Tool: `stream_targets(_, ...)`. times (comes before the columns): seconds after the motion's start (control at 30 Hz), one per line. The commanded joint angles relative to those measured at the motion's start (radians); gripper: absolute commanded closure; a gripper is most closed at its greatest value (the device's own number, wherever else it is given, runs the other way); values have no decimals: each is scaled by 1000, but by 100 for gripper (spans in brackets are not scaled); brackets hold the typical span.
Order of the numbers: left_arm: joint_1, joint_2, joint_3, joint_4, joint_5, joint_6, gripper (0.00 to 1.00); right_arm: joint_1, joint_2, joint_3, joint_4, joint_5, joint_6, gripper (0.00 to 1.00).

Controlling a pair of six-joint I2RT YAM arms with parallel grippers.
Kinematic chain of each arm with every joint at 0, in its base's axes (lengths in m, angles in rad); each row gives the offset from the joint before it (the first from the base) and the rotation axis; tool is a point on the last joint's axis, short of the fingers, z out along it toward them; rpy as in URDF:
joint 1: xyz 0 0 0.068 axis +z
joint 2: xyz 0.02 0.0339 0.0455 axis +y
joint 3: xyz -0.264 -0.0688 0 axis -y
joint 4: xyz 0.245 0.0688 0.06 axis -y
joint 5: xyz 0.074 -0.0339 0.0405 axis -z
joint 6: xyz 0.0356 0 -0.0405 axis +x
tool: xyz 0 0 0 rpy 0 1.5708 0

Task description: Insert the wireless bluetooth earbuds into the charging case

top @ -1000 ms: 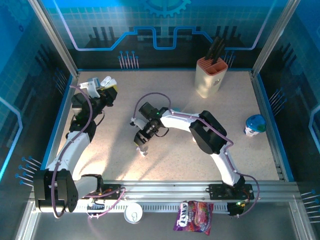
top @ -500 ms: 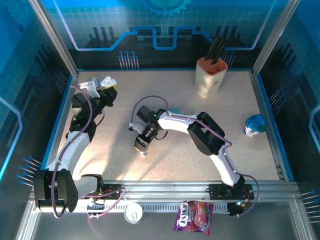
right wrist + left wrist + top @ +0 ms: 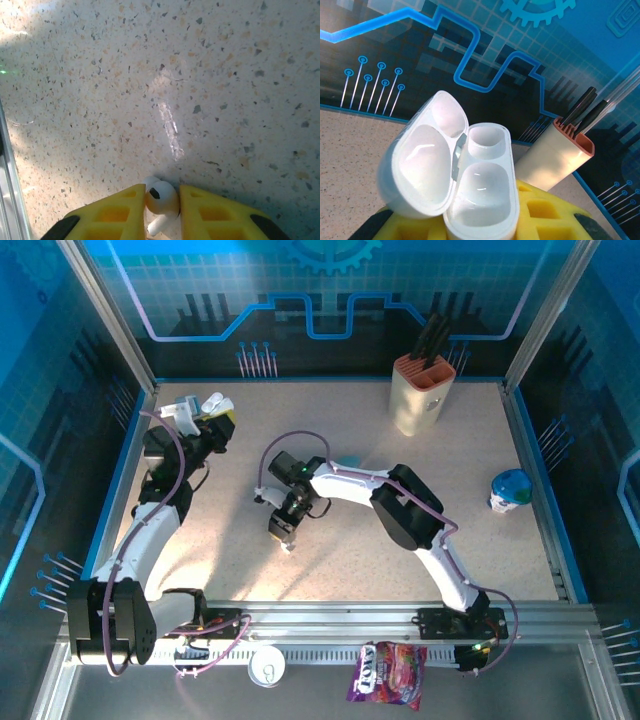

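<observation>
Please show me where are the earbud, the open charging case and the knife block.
earbud (image 3: 161, 196): right wrist view, on its round white head.
charging case (image 3: 482, 192): left wrist view, inside its base.
knife block (image 3: 418, 400): top external view, on its beige side.

charging case (image 3: 480, 190): glossy white, milky translucent
earbud (image 3: 161, 197): white, one dark dot
right gripper (image 3: 162, 190): yellow fingers
left gripper (image 3: 470, 220): yellow fingers
tabletop (image 3: 200, 75): beige, dark and orange speckles
knife block (image 3: 422, 390): cream body, orange top, black handles
back wall (image 3: 470, 50): blue, grid and circuit-line pattern
cup (image 3: 510, 490): white, blue-green lid, right edge of tabletop
bag (image 3: 388, 674): purple and pink
</observation>
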Motion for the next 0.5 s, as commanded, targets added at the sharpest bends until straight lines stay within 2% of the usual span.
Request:
stream_targets(0.0, 8, -6, -14, 42, 25, 10, 91, 5, -38, -31, 25, 53, -5, 81)
stream_targets(0.2, -6, 4, -27, 51, 35, -2, 91, -39, -221, -240, 330, 112, 62, 82)
stream_targets(0.33, -51, 19, -38, 49, 42, 16, 91, -73, -372, -425, 605, 180, 108, 83)
stream_targets(0.47, -101, 41, -69, 102, 94, 52, 91, -112, -520, -568, 765, 244, 99, 85)
